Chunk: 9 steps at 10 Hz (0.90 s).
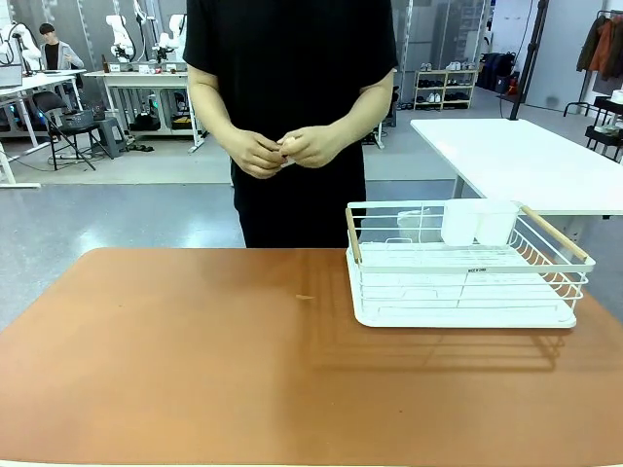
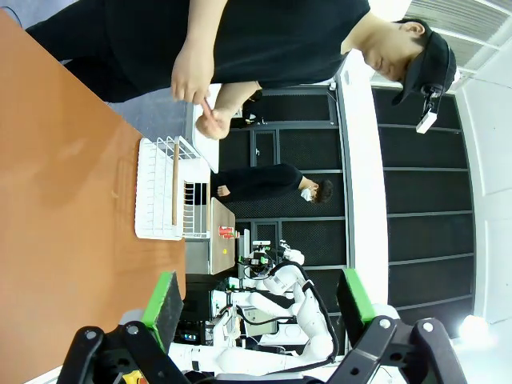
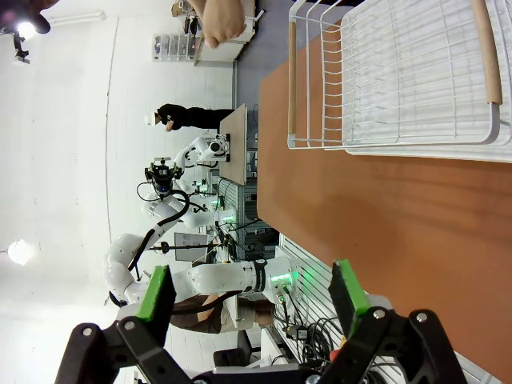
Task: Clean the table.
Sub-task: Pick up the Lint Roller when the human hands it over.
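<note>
The reddish-brown table spreads across the front view, bare on its left and middle. It runs along the left edge of the left wrist view as the table and down the right of the right wrist view as the table. A tiny speck lies near the table's middle. My left gripper is open with nothing between its green pads, held off the table. Nothing sits between the jaws of my right gripper either, and it is open.
A white wire dish rack with wooden handles stands on the table's right half; the rack and the rack also appear from the wrists. A person in black stands at the far edge, hands together on something small. A white table is behind.
</note>
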### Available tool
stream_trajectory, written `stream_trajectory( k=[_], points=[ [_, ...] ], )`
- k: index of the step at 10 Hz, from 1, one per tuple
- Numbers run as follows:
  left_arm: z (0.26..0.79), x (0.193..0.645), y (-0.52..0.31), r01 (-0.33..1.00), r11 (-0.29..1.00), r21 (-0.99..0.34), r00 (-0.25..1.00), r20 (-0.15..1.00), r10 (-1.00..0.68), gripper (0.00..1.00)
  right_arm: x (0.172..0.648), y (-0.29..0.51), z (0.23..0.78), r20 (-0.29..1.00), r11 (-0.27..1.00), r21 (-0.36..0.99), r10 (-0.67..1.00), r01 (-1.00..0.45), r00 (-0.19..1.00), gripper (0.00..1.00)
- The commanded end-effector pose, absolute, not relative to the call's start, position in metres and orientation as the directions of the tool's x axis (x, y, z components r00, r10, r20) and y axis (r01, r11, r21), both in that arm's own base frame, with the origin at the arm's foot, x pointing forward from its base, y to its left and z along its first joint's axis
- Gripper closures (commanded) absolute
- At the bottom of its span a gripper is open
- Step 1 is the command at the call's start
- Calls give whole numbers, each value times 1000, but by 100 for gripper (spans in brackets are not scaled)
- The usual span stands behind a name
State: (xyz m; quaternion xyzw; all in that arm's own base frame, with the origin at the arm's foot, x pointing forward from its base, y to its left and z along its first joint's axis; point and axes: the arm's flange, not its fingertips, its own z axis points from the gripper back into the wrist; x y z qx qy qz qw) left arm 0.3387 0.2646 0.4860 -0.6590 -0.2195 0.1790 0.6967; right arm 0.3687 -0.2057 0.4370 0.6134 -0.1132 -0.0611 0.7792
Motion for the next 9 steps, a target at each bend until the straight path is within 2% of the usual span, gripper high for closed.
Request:
stream_trajectory(
  k=[1, 9],
  points=[
    [487, 334, 265, 45, 64, -997, 847, 72, 527, 0, 366, -203, 440, 101, 230, 972, -236, -45, 967, 0],
    [487, 334, 265, 45, 64, -997, 847, 72, 527, 0, 366, -203, 440, 101, 230, 972, -236, -45, 967, 0]
  ],
)
